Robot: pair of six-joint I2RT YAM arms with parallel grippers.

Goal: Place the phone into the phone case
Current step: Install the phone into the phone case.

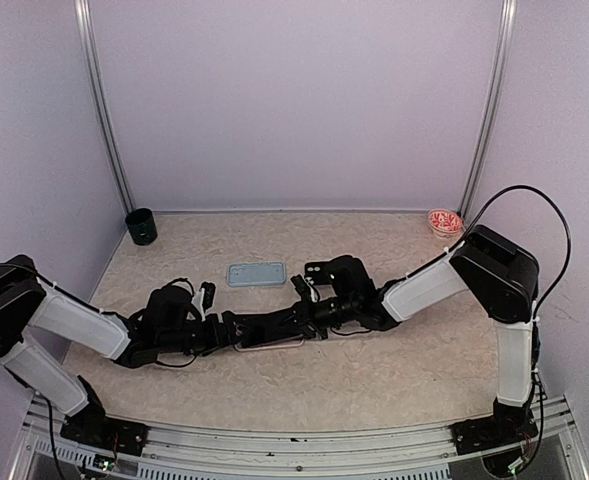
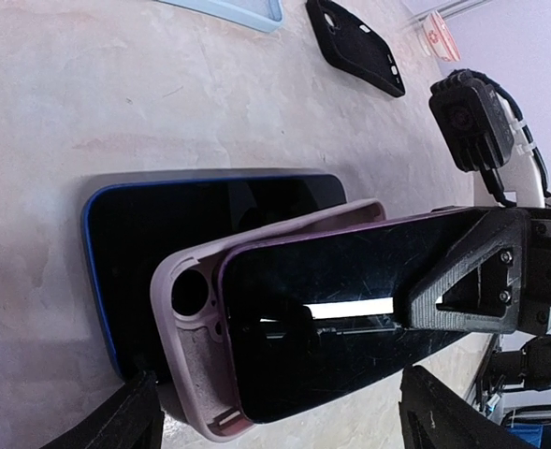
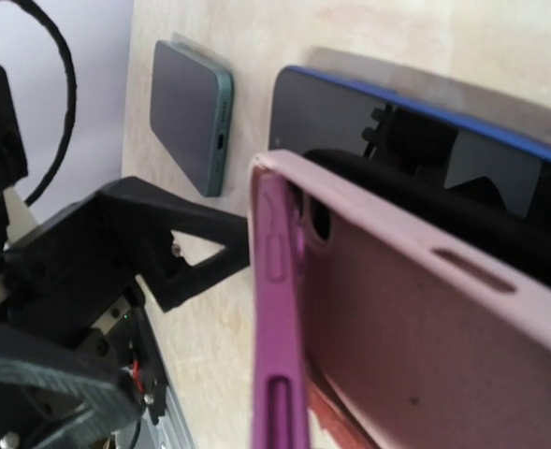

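Note:
A pink phone case (image 2: 186,360) is tilted up off the table, camera hole at its near end. A purple-edged phone (image 2: 350,299) with a black screen sits slanted and partly inside it; its purple side (image 3: 275,309) and the case's inner wall (image 3: 415,337) fill the right wrist view. My right gripper (image 1: 301,320) is shut on the phone, one finger (image 2: 471,281) across the screen. My left gripper (image 2: 277,379) is open, its fingers (image 2: 130,416) either side of the case's near end; one finger (image 3: 186,257) reaches the phone's edge. In the top view the case (image 1: 271,343) lies between both grippers.
A blue-edged phone (image 2: 200,215) lies flat under the tilted case. A light blue case (image 1: 256,273) and a black case (image 2: 355,42) lie farther back. A dark green cup (image 1: 141,227) stands at the back left and a red-and-white dish (image 1: 445,221) at the back right.

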